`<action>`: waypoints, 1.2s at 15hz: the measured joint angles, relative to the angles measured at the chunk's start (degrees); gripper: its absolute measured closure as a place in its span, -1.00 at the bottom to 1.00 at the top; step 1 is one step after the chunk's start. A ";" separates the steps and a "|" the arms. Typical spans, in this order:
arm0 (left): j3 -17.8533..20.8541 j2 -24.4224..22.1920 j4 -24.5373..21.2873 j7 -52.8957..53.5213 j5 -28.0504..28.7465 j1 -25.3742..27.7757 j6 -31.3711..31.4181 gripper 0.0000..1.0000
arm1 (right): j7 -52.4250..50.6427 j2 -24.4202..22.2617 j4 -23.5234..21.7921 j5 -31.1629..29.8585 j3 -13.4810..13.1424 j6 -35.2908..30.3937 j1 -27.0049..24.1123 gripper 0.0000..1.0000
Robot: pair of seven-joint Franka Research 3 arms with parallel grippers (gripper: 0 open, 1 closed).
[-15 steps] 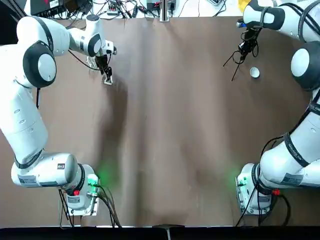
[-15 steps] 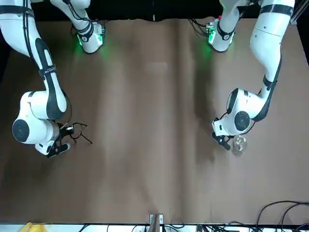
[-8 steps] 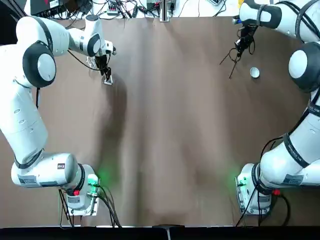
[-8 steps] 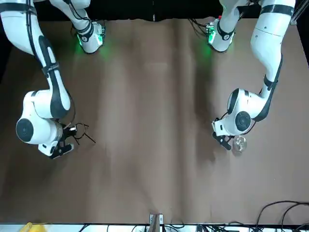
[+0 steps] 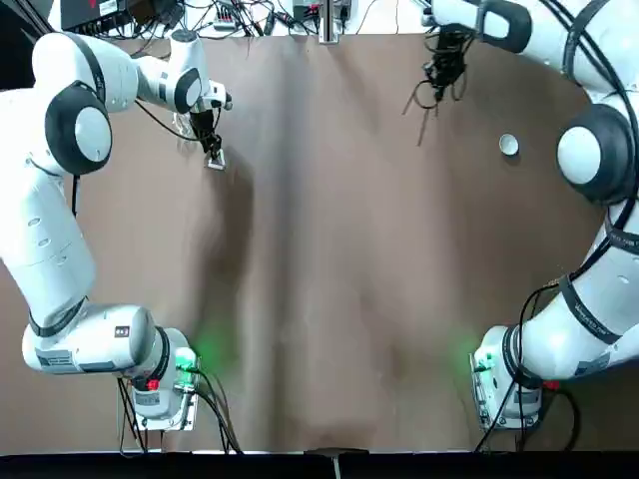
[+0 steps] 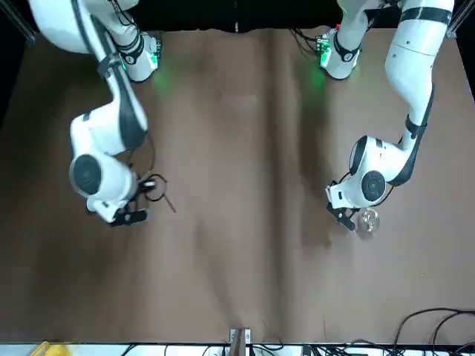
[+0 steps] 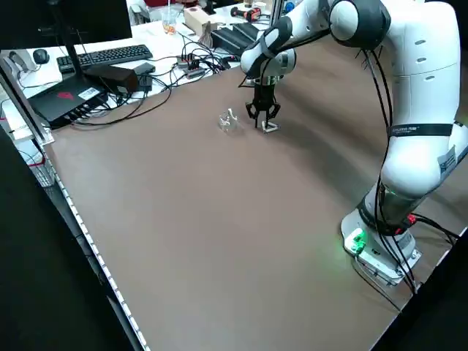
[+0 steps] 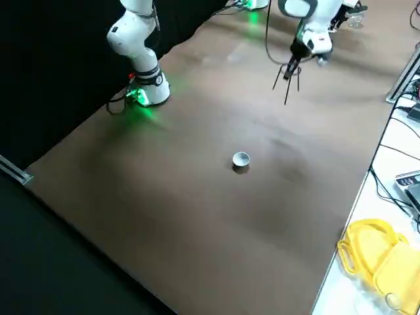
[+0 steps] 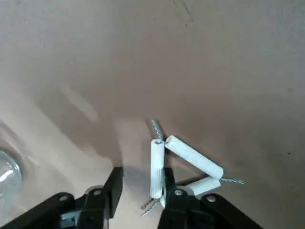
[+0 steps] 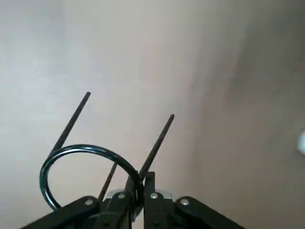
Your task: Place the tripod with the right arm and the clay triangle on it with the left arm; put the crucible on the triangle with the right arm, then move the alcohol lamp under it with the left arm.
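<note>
My right gripper (image 5: 440, 72) is shut on the ring of the tripod (image 5: 423, 98), a thin black wire stand, and holds it above the far side of the table. In the right wrist view the fingers (image 10: 151, 195) pinch the tripod's ring (image 10: 62, 155), and its legs point away. The small round crucible (image 5: 509, 146) stands alone to the right. At the far left, my left gripper (image 5: 211, 150) is open and low over the white clay triangle (image 9: 190, 158), with one side of it between the fingers (image 9: 113, 187). The clear alcohol lamp (image 5: 183, 125) stands just beside them.
Cables and equipment lie beyond the far table edge (image 5: 319, 34). A keyboard (image 7: 110, 55) and boxes sit off the table's left side. A yellow object (image 8: 377, 256) lies off the table at the right. The brown table top (image 5: 329, 269) stretches between the arms.
My right gripper has carried the tripod leftward along the far side, away from the crucible. The left gripper and the clay triangle have stayed put.
</note>
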 joint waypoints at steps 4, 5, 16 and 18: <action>-0.03 0.00 0.00 0.00 0.00 0.00 -0.01 0.25 | 13.32 0.14 0.09 4.60 0.04 0.31 6.68 0.84; -0.07 -0.01 0.00 0.00 -0.01 -0.01 -0.04 0.30 | 15.60 0.17 0.09 6.96 0.03 0.85 7.88 0.84; -0.21 -0.18 -0.01 -0.11 0.00 -0.04 -0.26 0.69 | 32.77 8.29 5.61 10.27 -0.11 14.61 20.79 0.84; -0.25 -0.22 -0.01 -0.19 0.00 -0.04 -0.33 0.74 | 32.77 11.13 10.27 10.27 -0.12 14.62 20.90 0.84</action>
